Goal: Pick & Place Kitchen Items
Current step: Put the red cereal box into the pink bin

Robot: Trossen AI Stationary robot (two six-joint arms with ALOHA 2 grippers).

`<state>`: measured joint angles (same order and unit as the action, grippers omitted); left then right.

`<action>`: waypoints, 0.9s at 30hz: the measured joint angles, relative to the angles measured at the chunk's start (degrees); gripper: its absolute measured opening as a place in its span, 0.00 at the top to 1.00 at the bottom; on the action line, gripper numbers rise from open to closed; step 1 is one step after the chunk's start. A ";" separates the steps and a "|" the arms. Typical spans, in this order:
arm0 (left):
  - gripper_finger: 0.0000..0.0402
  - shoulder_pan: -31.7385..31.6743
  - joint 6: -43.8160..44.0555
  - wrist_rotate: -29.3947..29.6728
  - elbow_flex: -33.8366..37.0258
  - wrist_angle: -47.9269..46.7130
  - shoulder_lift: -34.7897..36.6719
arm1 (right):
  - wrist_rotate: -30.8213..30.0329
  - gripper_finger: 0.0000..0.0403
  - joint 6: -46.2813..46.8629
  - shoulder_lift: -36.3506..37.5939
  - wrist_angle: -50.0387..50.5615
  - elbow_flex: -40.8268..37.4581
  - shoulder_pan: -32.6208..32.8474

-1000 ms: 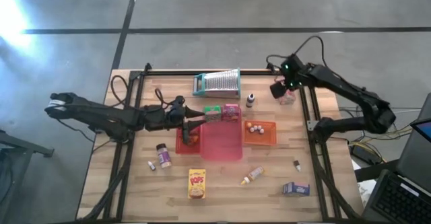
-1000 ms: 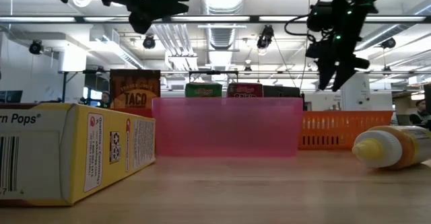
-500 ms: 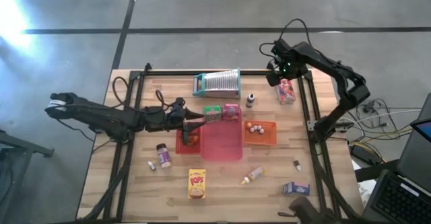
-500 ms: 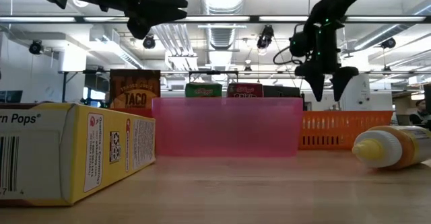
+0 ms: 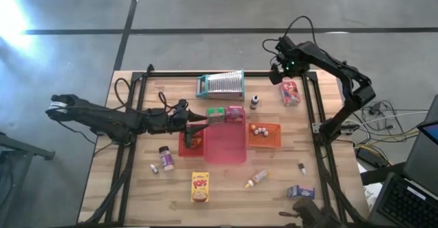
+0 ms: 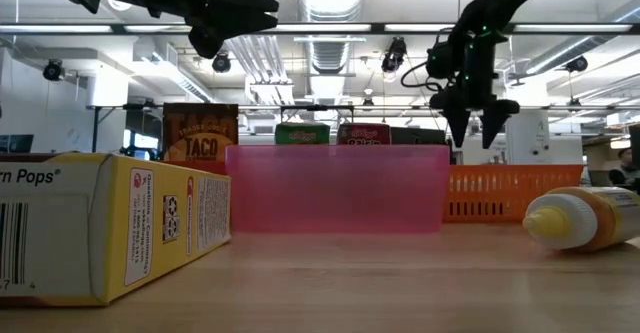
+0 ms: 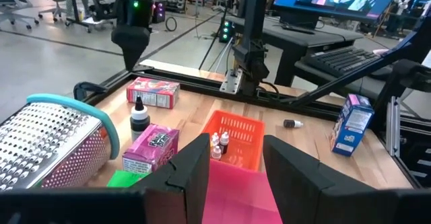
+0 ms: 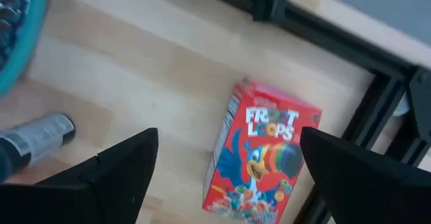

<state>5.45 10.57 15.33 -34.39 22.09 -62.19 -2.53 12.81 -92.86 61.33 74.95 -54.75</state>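
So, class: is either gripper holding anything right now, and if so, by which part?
Nothing is held. The right gripper hangs open above the red cereal box, which lies flat on the table. The left gripper is empty above the pink tray.

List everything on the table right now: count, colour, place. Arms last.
Froot Loops box: 1, red, lying flat at far right edge
grater: 1, silver and teal, far centre
dark-capped bottle: 1, beside grater
green box: 1, behind pink tray
pink box: 1, beside green box
pink tray: 1, centre
orange basket: 1, right of pink tray, holds tiny bottles
Pops box: 1, yellow, near edge
blue box: 1, near right
left gripper: over red tray
right gripper: fingers open above Froot Loops box
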 joint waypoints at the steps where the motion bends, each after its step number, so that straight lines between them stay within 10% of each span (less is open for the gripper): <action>1: 0.64 0.00 0.01 0.00 0.00 0.00 0.00 | 0.09 0.11 -0.53 0.10 -0.50 0.05 0.11; 21: 0.64 0.00 0.15 -0.02 0.00 0.00 0.00 | 0.08 0.06 -4.59 0.98 -5.22 0.31 1.22; 27: 0.64 0.00 0.15 -0.02 0.00 0.00 0.00 | 10.19 0.01 -7.05 0.98 -4.81 0.08 1.77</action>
<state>5.45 10.72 15.31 -34.39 22.09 -62.19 7.66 5.77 -91.87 56.51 75.03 -52.97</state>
